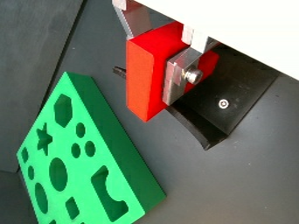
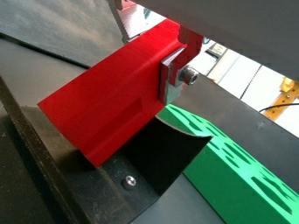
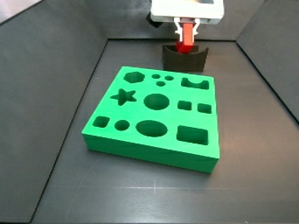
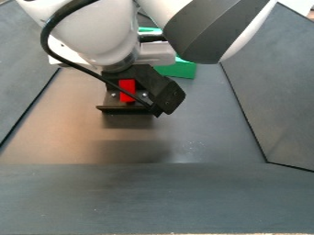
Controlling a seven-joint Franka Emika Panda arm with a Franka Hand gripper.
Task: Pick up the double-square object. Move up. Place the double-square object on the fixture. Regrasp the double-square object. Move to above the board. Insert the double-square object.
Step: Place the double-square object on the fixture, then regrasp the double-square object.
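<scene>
In a side view the arm's two-finger gripper (image 3: 187,35) hangs at the top centre of the frame, its silver plates closed on the small bright red flat plastic double-square object (image 3: 186,38), which is held at a slant directly over the small dark grey-black fixture (image 3: 184,59) with the curved notch in its top. Whether the red piece's lower end actually touches the notch cannot be told there. The fixture sits on the dark surface (image 3: 70,157) just behind the far edge of the large bright green square board (image 3: 156,116), whose star, circle, square, oval and rectangle cutouts face up in the middle of the frame. In a wrist view the gripper (image 1: 176,63) clamps the red double-square object (image 1: 143,80) near its upper end, one silver finger (image 1: 184,72) pressed flat against its side, with the dark fixture (image 1: 222,103) lying beside and behind the piece and the green board (image 1: 82,157) in the lower left. In a wrist view the red object (image 2: 111,96) (image 4: 132,90) fills the centre, tilted in the frame, its lower corner reaching into the fixture's (image 2: 163,162) curved hollow, the board (image 2: 251,175) at lower right. In a side view the arm's body hides most of the gripper; only a sliver of the red object (image 4: 125,90) shows above the fixture (image 4: 127,107) at centre left.
</scene>
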